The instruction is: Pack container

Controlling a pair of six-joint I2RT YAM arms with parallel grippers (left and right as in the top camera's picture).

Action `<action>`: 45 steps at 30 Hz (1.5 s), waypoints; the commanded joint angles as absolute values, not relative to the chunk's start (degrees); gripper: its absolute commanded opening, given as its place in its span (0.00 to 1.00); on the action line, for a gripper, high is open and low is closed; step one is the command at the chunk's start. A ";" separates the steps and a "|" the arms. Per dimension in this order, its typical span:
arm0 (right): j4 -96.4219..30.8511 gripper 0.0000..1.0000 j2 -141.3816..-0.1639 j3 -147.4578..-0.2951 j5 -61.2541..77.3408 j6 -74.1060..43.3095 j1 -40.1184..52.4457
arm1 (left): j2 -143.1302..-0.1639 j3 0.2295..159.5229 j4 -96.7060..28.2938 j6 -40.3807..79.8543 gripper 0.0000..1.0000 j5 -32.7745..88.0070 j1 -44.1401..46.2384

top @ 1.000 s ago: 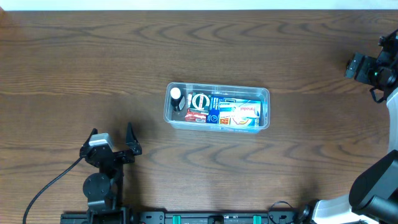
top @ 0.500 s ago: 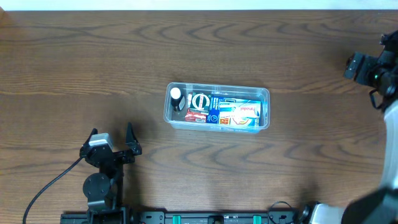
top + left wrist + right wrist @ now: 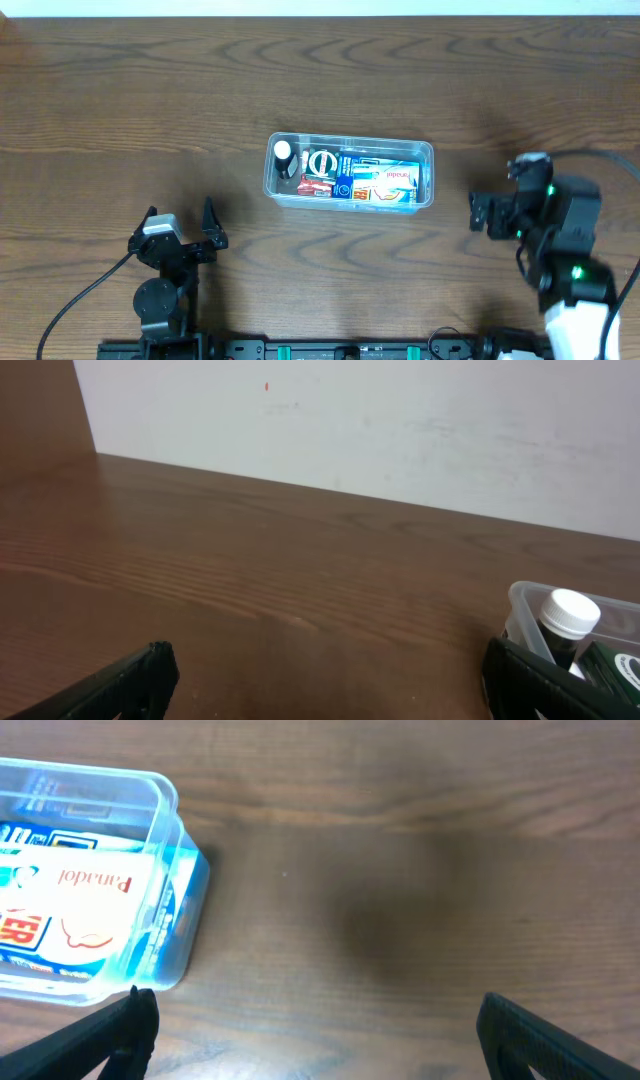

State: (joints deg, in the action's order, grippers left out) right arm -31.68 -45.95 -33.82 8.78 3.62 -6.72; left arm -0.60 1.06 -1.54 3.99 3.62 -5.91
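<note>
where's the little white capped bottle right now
In the overhead view, the small dark bottle with a white cap stands at the left end of the clear rectangular plastic container on the brown wooden table, beside a dark green box with a white ring on it.

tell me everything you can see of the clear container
The container is a clear, shiny rectangular plastic tub with rounded corners and a rim, no lid, lying flat in the middle of the wooden table, long side left to right. Inside: a white-capped dark bottle at its left end, a blue-and-white Panadol box towards the right. Outside, only the table touches it.
</note>
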 commanded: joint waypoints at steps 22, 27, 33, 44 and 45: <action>16.08 0.99 -16.05 -0.82 17.85 4.36 -6.28 | -0.27 0.23 -3.75 3.01 0.98 3.77 -6.20; 13.17 0.99 -10.94 -0.30 18.04 4.36 -5.72 | -0.27 0.23 -3.75 3.01 0.98 3.77 -6.20; 8.01 0.99 -4.89 -0.30 17.78 4.40 -5.17 | -0.27 0.23 -3.75 3.01 0.98 3.77 -6.20; -3.01 0.99 -0.27 -0.30 16.03 4.38 -5.19 | -0.27 0.23 -3.75 3.01 0.98 3.77 -6.20; -2.92 0.99 -0.27 -0.32 15.66 4.40 -5.19 | -0.27 0.23 -3.75 3.03 0.98 3.77 -6.20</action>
State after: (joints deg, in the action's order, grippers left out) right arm -2.57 -0.73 -0.40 16.95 3.84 -5.63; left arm -0.60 1.10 -1.63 3.99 3.62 -5.91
